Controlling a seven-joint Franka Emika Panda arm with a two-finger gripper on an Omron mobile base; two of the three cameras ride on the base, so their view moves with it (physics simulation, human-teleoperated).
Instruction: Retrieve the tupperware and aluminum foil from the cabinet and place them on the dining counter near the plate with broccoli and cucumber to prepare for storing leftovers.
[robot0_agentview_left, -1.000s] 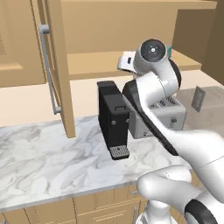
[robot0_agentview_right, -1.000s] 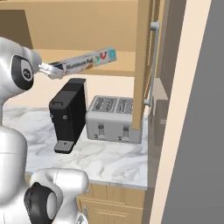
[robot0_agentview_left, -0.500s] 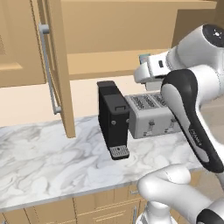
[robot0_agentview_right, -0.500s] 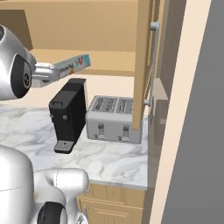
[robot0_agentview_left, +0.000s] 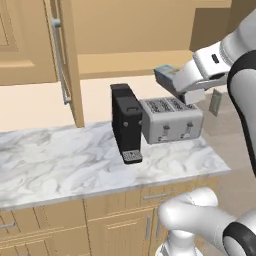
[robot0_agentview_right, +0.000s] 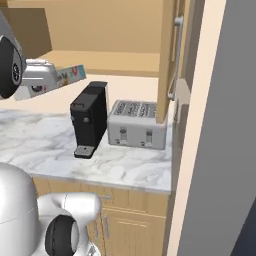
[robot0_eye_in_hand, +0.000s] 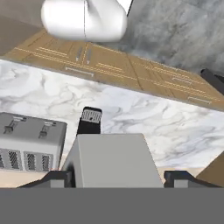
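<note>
The aluminum foil is a long box with a teal end (robot0_agentview_left: 165, 76) and coloured print (robot0_agentview_right: 70, 75). My gripper (robot0_agentview_left: 184, 82) is shut on it and holds it in the air by the coffee machine, outside the cabinet. In the right base view the gripper (robot0_agentview_right: 46, 81) sits at the left edge with the box sticking out to the right. In the hand view the box's grey face (robot0_eye_in_hand: 112, 161) fills the space between my fingertips (robot0_eye_in_hand: 55, 178). The tupperware, the plate and the dining counter are out of view.
A black coffee machine (robot0_agentview_left: 127, 124) and a silver toaster (robot0_agentview_left: 171, 119) stand on the marble counter (robot0_agentview_left: 55, 160). The open cabinet door (robot0_agentview_left: 64, 60) hangs left of them, with the cabinet shelf (robot0_agentview_right: 115, 64) above. A tall grey wall (robot0_agentview_right: 225, 125) closes the right side.
The arm has swung to the right, away from the cabinet opening, carrying the foil box with it. The box now hangs by the coffee machine instead of in front of the shelf.
</note>
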